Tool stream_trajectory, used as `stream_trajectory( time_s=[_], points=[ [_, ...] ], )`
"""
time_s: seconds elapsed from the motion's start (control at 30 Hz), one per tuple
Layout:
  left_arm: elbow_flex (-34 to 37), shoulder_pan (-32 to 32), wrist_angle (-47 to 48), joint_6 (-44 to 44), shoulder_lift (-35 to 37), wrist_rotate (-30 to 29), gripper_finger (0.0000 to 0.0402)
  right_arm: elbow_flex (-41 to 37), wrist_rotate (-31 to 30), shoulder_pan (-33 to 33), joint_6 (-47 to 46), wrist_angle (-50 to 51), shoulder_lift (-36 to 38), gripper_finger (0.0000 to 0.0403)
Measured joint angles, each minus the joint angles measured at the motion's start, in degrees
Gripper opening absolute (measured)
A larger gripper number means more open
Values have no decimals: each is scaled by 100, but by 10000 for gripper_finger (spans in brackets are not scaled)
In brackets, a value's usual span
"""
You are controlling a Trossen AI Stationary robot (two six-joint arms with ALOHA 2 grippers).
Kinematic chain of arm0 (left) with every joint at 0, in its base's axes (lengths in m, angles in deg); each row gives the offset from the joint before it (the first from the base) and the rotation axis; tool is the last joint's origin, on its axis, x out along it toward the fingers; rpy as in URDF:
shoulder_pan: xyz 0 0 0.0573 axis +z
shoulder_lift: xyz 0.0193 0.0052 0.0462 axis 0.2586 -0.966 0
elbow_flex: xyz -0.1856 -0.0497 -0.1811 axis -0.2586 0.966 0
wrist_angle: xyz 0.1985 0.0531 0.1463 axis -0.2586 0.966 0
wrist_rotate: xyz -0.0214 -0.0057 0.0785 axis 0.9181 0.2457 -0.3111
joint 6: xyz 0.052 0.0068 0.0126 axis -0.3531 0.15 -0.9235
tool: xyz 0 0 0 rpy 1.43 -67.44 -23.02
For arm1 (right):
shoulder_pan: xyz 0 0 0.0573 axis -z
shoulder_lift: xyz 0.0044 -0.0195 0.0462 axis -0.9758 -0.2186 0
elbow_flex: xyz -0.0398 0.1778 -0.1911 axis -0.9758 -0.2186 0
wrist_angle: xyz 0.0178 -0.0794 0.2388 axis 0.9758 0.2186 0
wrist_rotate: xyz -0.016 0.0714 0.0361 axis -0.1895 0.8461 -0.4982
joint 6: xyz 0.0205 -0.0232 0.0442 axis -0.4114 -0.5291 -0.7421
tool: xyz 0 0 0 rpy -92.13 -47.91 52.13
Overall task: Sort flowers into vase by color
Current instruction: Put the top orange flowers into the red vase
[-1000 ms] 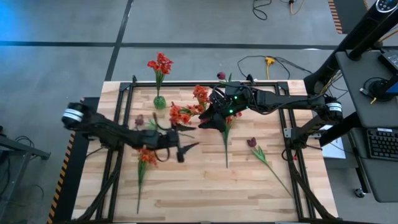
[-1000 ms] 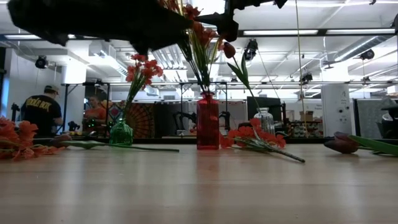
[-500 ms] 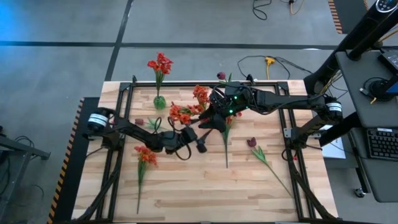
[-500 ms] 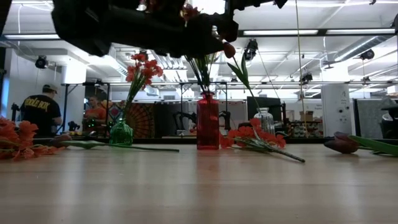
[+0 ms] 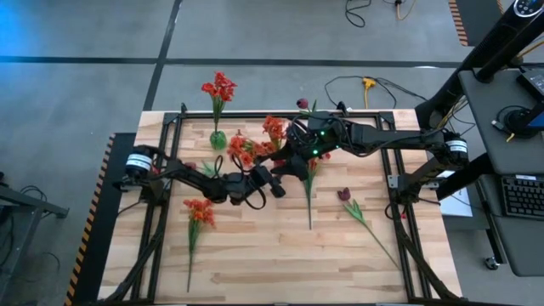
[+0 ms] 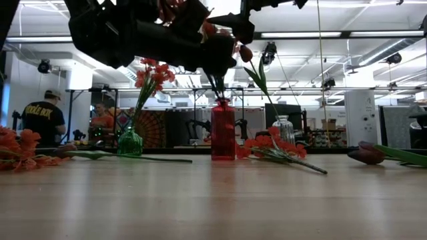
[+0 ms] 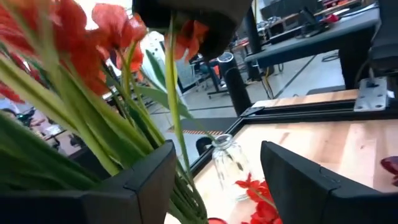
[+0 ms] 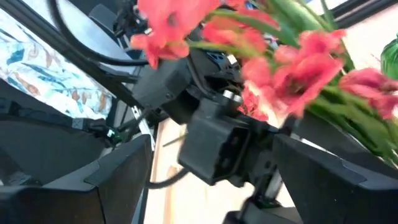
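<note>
L wrist: clear vase (image 7: 228, 163), unseen overhead | L gripper (image 7: 214, 163) fingers apart round stems (image 7: 149, 134) | R gripper (image 8: 211, 149) wide

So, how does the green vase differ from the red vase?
The green vase is low and round, while the red vase is taller and straight-sided. The green vase stands near the table's far edge, clear of both arms; the red vase stands nearer the middle, under them. Both stand upright and hold orange-red flowers.

Robotics lab/workshop: grey concrete floor (image 5: 76, 93), hazard-striped tape (image 5: 460, 21), loose cables (image 5: 357, 85), ceiling strip lights (image 6: 303, 35), equipment racks (image 6: 93, 113), people (image 6: 43, 120) at benches behind.
</note>
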Motion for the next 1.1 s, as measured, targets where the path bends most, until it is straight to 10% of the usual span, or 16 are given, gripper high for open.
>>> stream_trajectory(
  time_s=[1.1],
  points=[
    [-327, 348, -201, 52, -336, 90, 148, -14, 4, -111, 27, -56, 7, 327]
  ],
)
